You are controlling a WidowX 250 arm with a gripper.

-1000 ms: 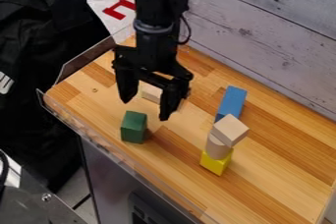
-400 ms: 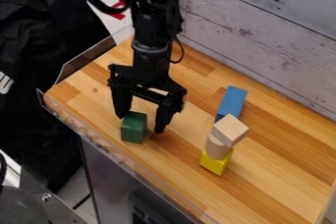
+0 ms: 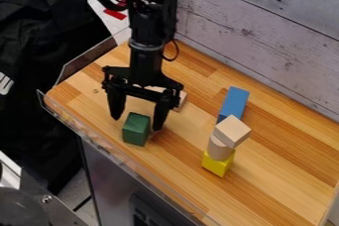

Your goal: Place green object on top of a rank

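Note:
My gripper (image 3: 136, 124) hangs open over the left part of the wooden table, its two fingertips on either side of the green block's upper end. The green block (image 3: 136, 130) stands upright on the table between and slightly in front of the fingers; whether they touch it I cannot tell. To the right rises a stack: a yellow block (image 3: 217, 165) at the bottom, a plain wooden cylinder (image 3: 218, 148) on it, and a tilted-looking wooden cube (image 3: 232, 131) on top.
A blue block (image 3: 234, 103) lies behind the stack. Partly hidden behind my gripper is a light wooden block (image 3: 182, 99). A clear low guard (image 3: 92, 138) edges the table (image 3: 278, 170) at the left front, and a plank wall (image 3: 265, 31) stands behind.
My gripper has come down and a little to the left, from behind the green block to around its top. The blocks look unmoved, apart from a possible tiny shift of the green one.

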